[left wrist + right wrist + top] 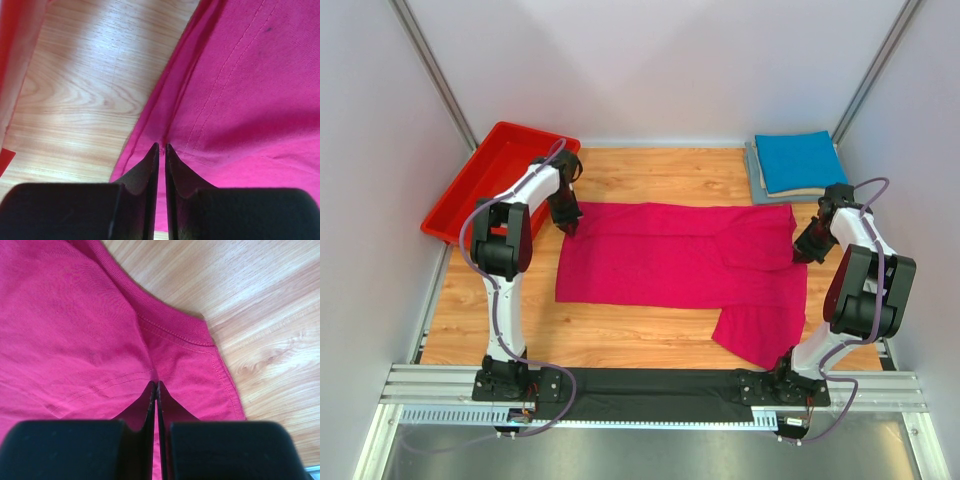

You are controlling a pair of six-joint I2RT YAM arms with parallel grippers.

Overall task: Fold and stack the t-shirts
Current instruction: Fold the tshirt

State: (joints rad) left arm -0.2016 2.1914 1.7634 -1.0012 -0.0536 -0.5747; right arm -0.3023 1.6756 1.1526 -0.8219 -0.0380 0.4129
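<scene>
Across the pale wood-grain bench (650,335) a large magenta-pink t-shirt (670,265) lies spread flat, reaching almost from one arm to the other. It is soft matte cloth, roughly rectangular, with one flap running down toward the near edge on the right. Its seams show as neat double rows of stitching, and a thicker stitched band edges it in the right wrist view.

Against the far left corner sits a red plastic bin (505,160), glossy, shallow and square-cornered, set at an angle.

At the far right corner lies a small stack of flat folded rectangles: a bright blue t-shirt (798,160) on top and a grey t-shirt (756,175) showing at the edge beneath.

The left arm (505,240) reaches to the pink shirt's far left hem. The left jaws, black and wedge-shaped, are nearly together and pinch the cloth. The right arm (865,270) meets the shirt's right edge, where the right jaws are fully closed on a gathered fold.
</scene>
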